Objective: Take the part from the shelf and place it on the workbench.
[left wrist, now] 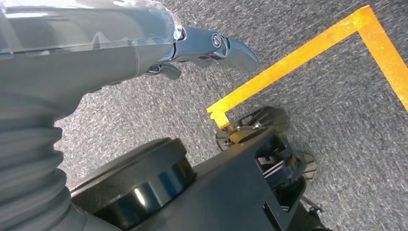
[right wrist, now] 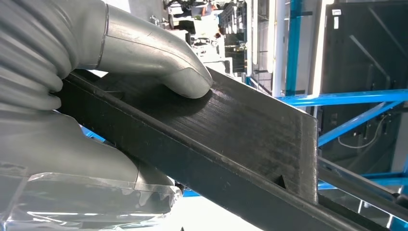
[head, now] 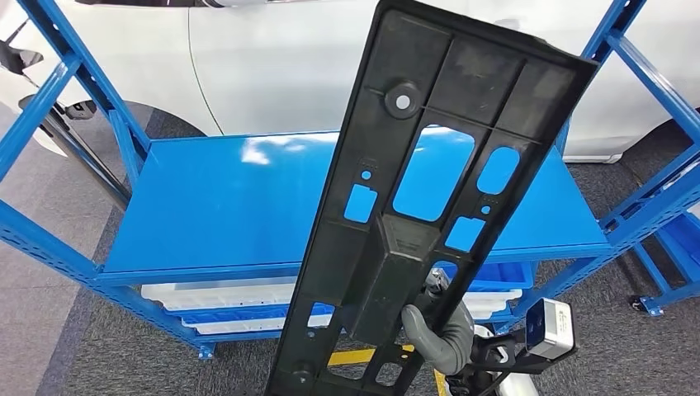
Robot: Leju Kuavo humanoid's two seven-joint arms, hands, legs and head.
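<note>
A long black plastic part (head: 413, 198) with several cut-outs stands tilted in front of me, lifted off the blue shelf (head: 223, 206). My right hand (head: 442, 330) grips it near its lower end, the grey thumb pressed on its face. In the right wrist view that thumb (right wrist: 159, 62) lies on the part's ribbed black surface (right wrist: 250, 130). My left hand (left wrist: 144, 53) hangs over grey carpet, its dark fingers (left wrist: 216, 45) stretched out with nothing in them.
The blue shelf frame has slanted uprights at left (head: 49, 107) and right (head: 652, 74). White and blue trays (head: 223, 297) lie on the level below. A white car (head: 272, 58) stands behind the shelf. Yellow tape (left wrist: 298, 53) marks the carpet.
</note>
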